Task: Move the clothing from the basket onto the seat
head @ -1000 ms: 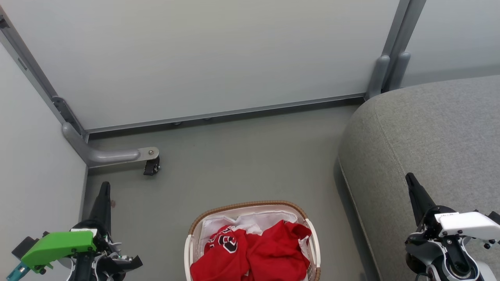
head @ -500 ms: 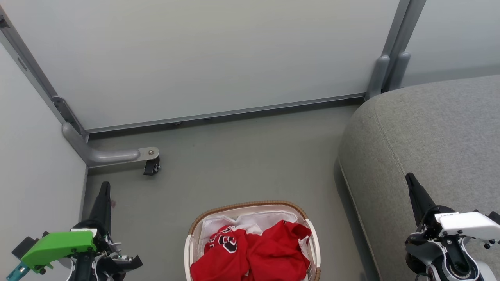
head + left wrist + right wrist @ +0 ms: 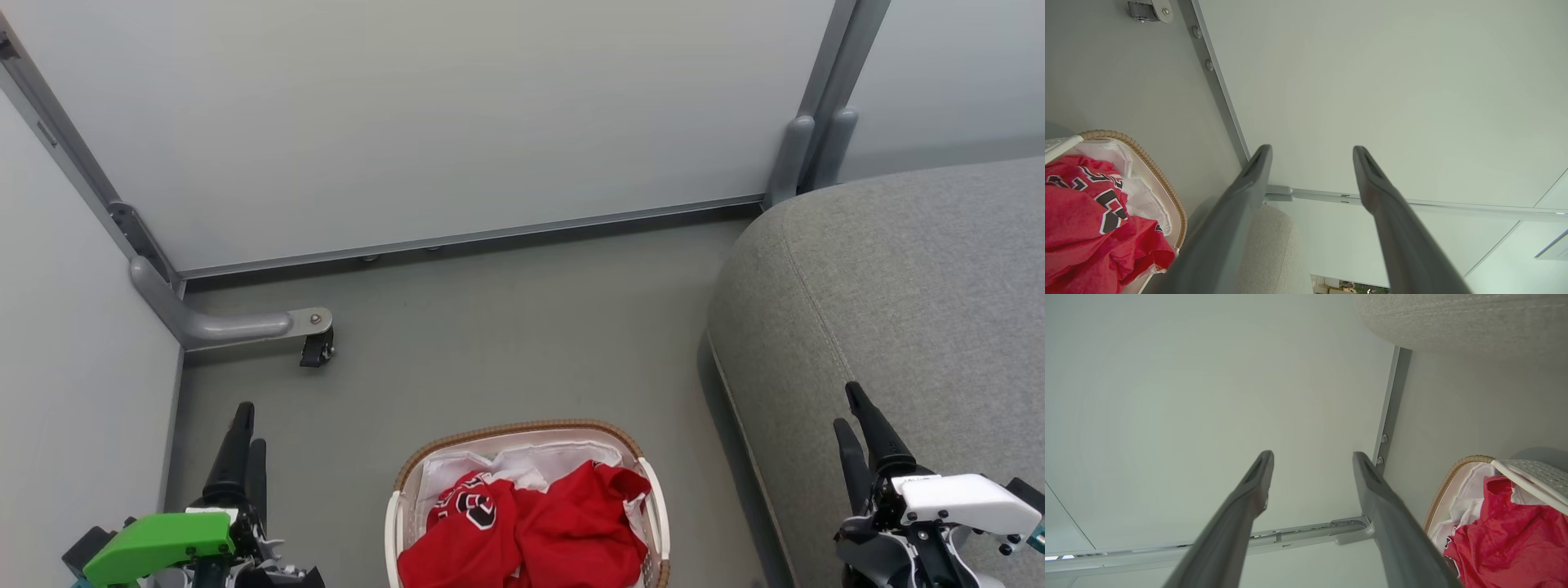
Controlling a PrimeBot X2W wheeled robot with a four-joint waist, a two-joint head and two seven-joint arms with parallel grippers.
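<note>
Both grippers have their fingers spread apart and hold nothing. The left gripper point(image 3: 251, 425) is at the lower left of the head view, over the grey floor point(image 3: 490, 327) and close to the bottom edge of the pale side panel point(image 3: 73, 367). The right gripper point(image 3: 846, 404) is at the lower right and shows against the grey cloth of the seat point(image 3: 914, 269), near its left edge. Between them, at the bottom centre, the basket point(image 3: 522, 426) sits on the floor, and its lower part is cut by the frame. The clothing point(image 3: 531, 531) is heaped inside it, red cloth on a white liner point(image 3: 531, 461). A narrow strip of floor separates the basket from the side of the seat on its right, and a wider strip lies on its left. Higher in the picture the floor runs open up to the metal rail point(image 3: 490, 237) under the back panel. A grey bracket with a small black caster point(image 3: 317, 349) sticks out from the left corner.
</note>
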